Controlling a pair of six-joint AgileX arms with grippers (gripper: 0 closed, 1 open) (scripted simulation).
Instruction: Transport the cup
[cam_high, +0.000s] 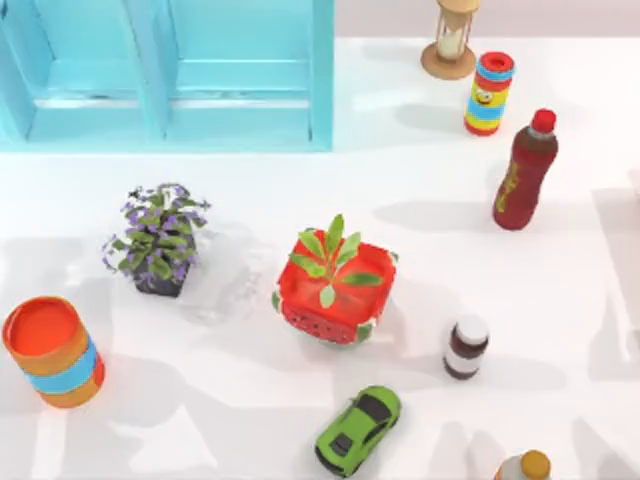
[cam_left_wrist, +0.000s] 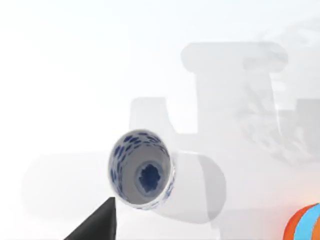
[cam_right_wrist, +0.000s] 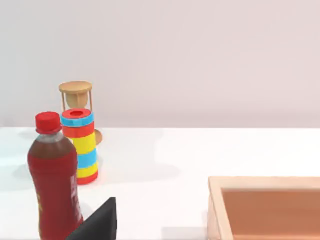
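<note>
Overhead, the cup (cam_high: 52, 352) stands upright at the near left of the white table (cam_high: 560, 290), its red-orange inside open to the camera. Right of it and farther back is a purple-flowered plant (cam_high: 157, 240), then a red pot with a green plant (cam_high: 333, 290) at mid-table. A green toy car (cam_high: 358, 430) sits near the front edge, with a small brown bottle (cam_high: 466, 346) just to its far right. A red drink bottle (cam_high: 525, 172), a striped canister (cam_high: 489, 93) and an hourglass (cam_high: 452, 40) line the far right. A blue cabinet (cam_high: 165, 75) fills the far left.

From the left wrist, the camera looks down on the tabletop. A dark tip of the left gripper (cam_left_wrist: 97, 225) juts in beside a blue-patterned white vessel (cam_left_wrist: 142, 170) whose mouth faces the lens. A sliver of the cup (cam_left_wrist: 305, 225) shows at the frame's corner, well apart from the gripper. Whether this gripper is spread or closed cannot be told.

From the right wrist, the camera looks level across the table. A dark tip of the right gripper (cam_right_wrist: 97, 222) sits close by the red drink bottle (cam_right_wrist: 55, 180), with the striped canister (cam_right_wrist: 80, 145) and hourglass (cam_right_wrist: 76, 100) behind it. A wooden tray (cam_right_wrist: 265, 205) lies nearby. Its opening cannot be told either.
</note>
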